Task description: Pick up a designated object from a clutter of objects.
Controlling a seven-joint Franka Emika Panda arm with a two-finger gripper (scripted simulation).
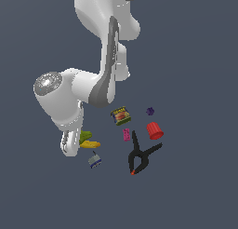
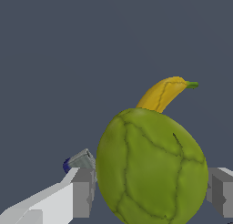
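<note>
You see a lettuce [image 2: 152, 168] with a matt olive skin, lumpy and crossed by dark crack-like lines. The banana [image 2: 163, 94] looks smooth, faintly satin. The fingers [image 2: 82, 193] read as matt grey, flat-faced, like plastic. The arm [image 1: 100, 18] is glossy white, its joint cap [image 1: 48, 83] speckled metallic. The clamp [image 1: 141, 157] is matt black; the cup [image 1: 155, 130] plain red plastic; the can [image 1: 120, 115] carries a printed label.
</note>
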